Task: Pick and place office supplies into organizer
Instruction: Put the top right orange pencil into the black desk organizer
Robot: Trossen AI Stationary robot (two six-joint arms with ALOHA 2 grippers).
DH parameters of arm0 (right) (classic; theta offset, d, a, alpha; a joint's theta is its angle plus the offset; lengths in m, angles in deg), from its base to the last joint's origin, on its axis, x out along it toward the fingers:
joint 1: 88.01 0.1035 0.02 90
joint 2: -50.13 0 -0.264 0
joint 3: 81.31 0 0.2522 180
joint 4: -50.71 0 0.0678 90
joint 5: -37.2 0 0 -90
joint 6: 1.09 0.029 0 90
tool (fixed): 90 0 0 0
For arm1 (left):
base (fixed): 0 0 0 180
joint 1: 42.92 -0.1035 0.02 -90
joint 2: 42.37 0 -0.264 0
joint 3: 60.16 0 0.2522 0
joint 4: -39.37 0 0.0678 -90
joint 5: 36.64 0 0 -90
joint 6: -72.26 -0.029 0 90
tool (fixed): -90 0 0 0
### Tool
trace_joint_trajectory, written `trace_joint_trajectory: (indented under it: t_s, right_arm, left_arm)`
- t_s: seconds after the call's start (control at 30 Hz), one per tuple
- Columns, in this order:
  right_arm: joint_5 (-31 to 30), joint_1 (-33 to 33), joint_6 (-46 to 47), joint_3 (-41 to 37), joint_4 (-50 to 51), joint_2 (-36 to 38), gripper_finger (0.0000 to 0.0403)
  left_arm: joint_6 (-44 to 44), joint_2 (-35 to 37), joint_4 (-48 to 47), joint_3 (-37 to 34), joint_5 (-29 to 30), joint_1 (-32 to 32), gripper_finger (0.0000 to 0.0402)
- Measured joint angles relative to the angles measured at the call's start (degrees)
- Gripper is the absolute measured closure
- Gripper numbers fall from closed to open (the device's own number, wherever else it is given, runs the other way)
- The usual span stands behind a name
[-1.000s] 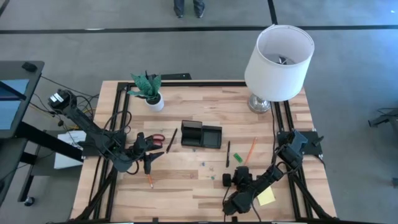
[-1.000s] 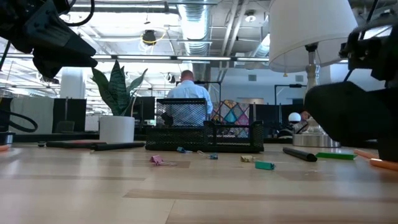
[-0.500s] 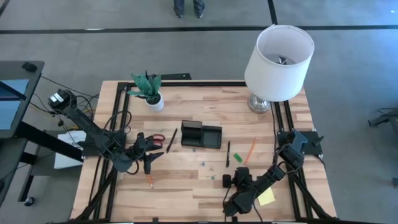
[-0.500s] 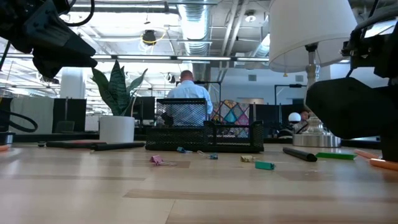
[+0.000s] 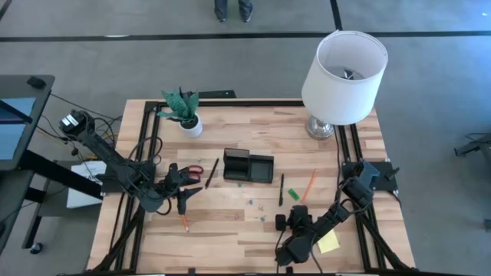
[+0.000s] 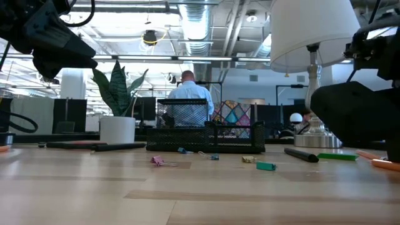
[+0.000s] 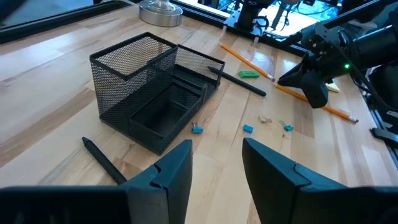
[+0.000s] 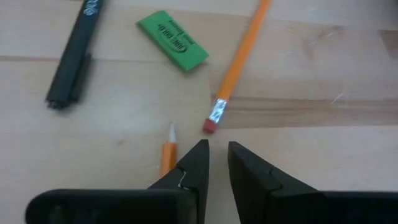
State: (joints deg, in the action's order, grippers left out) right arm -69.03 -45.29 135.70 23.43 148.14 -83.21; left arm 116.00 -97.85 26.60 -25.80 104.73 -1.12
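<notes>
The black mesh organizer (image 5: 248, 165) stands mid-table and also shows in the left wrist view (image 7: 155, 93). Red-handled scissors (image 5: 195, 171) and a black pen (image 5: 211, 172) lie to its left. My left gripper (image 5: 181, 190) hovers open beside them, holding nothing (image 7: 216, 168). My right gripper (image 5: 295, 218) is low over the table near its front right. Its fingers stand a narrow gap apart with nothing between them (image 8: 217, 165). Just beyond them lie a pencil's eraser end (image 8: 211, 123), a green eraser (image 8: 173, 40) and a black pen (image 8: 73, 59). Another pencil's tip (image 8: 168, 149) shows beside one finger.
A white-shaded lamp (image 5: 343, 75) stands at the far right and a potted plant (image 5: 184, 111) at the far left. Small clips (image 6: 157, 161) lie scattered in front of the organizer. A yellow sticky-note pad (image 5: 328, 243) lies under my right arm. A loose pencil (image 5: 185, 224) lies near the front left.
</notes>
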Motion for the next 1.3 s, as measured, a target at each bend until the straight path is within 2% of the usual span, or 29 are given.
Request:
trace_joint_trajectory:
  t_s: [0.4, 0.53, 0.93, 1.3]
  right_arm:
    - [-4.0, -0.3, 1.3, -0.3, -0.8, -0.1, 0.0346]
    - [-7.0, -0.6, 1.5, -0.3, -1.7, -0.1, 0.0346]
    - [-1.6, -1.3, 0.7, 0.0, -0.5, 0.0, 0.0344]
    - [0.8, -4.1, -1.2, -0.1, 1.2, 0.0, 0.0302]
  left_arm:
    - [0.0, 0.0, -2.1, 0.0, 0.1, 0.0, 0.0265]
    - [0.0, 0.0, -2.1, 0.0, 0.1, 0.0, 0.0265]
    - [0.0, 0.0, -2.4, 0.0, 0.1, 0.0, 0.0265]
    - [0.0, 0.0, -3.9, 0.0, 0.1, 0.0, 0.0265]
